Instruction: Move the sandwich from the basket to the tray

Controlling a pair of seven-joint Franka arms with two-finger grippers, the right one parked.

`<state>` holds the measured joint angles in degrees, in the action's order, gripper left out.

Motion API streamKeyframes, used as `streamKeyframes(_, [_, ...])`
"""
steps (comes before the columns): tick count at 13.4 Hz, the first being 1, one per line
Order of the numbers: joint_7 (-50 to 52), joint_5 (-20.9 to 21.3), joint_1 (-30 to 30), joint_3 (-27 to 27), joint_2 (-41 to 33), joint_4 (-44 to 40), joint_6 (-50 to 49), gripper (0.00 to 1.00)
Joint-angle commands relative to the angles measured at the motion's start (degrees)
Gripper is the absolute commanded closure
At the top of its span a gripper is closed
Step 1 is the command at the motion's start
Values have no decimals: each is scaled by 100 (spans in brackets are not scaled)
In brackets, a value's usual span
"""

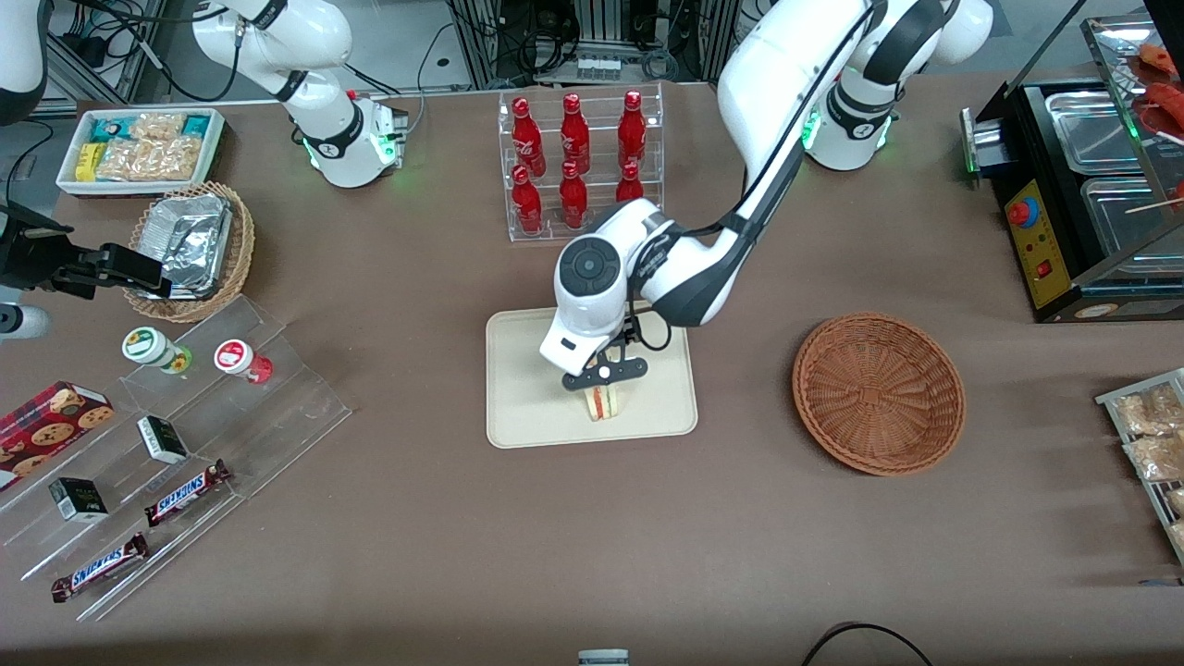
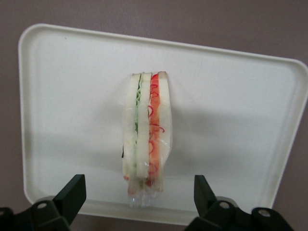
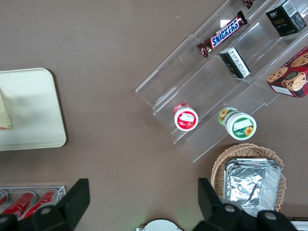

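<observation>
Cream plastic under white bread: the sandwich [image 2: 146,132] stands on its edge on the tray [image 1: 518,416], filling layers showing red and green along the cut side, a clear wrap bunched at one end; it sits about the middle of the tray. The gripper [image 2: 139,202] hangs just above it with fingers [image 2: 72,192] spread wide, both clear of the bread and holding nothing; that gap suggests the wedge has been let go and rests by its own weight, so the placing looks done and a straight lift should leave it undisturbed, though so narrow a footing could let it topple. The basket [image 1: 879,393] lies toward the working arm's end, apart from the tray, and holds nothing I can see. Writing: two bars [image 1: 185,492] on the acrylic steps toward the parked arm's end read SNICKERS; the red bottles [image 1: 573,162] in their rack carry white script too small to make out.
</observation>
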<state>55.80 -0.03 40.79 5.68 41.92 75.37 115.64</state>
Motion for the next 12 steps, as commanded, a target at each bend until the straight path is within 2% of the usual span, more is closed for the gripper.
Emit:
streamKeyframes(1, [-593, 38, -53, -76, -377, 75, -322, 0])
streamKeyframes(5, [-1165, -59, -738, -59, -842, 180, -964, 0])
streamKeyframes(12, [-2800, -76, -1748, -50, -1949, 1444, -956, 0])
